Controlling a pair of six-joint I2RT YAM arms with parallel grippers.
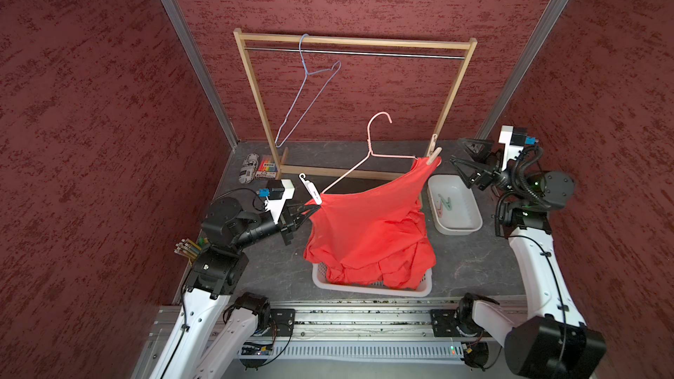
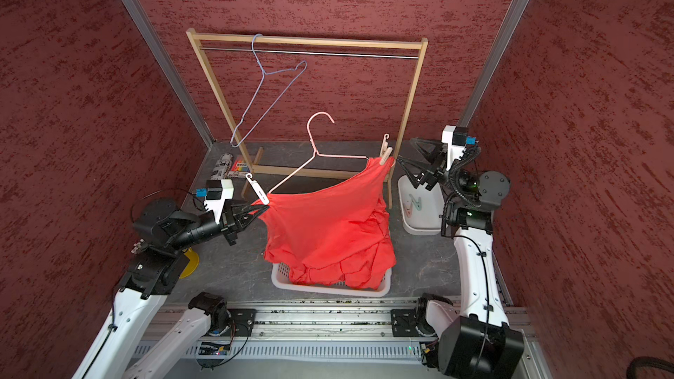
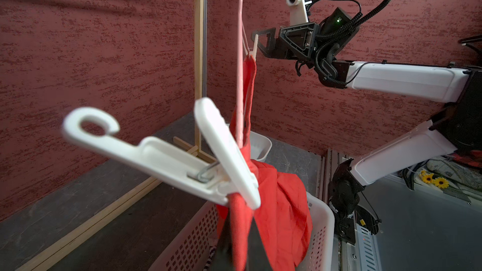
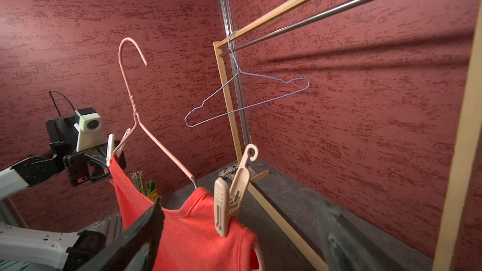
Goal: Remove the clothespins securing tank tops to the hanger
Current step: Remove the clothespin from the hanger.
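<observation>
Cloth of the orange-red tank top [image 1: 368,227] sags from a pink hanger [image 1: 346,173], its hem heaped in a white basket [image 1: 364,289] on the bench. The left fingers [image 3: 257,251] are closed on one strap, just under the white clothespin [image 3: 182,162], and hold that end up. The right fingers [image 4: 140,235] gape wide and empty. Just ahead of them, near but apart, the beige clothespin [image 4: 229,199] grips the other strap, its long axis near upright and its curled end on top. The right arm is much the nearer, so squeezing that pin's handles looks like the next step.
</observation>
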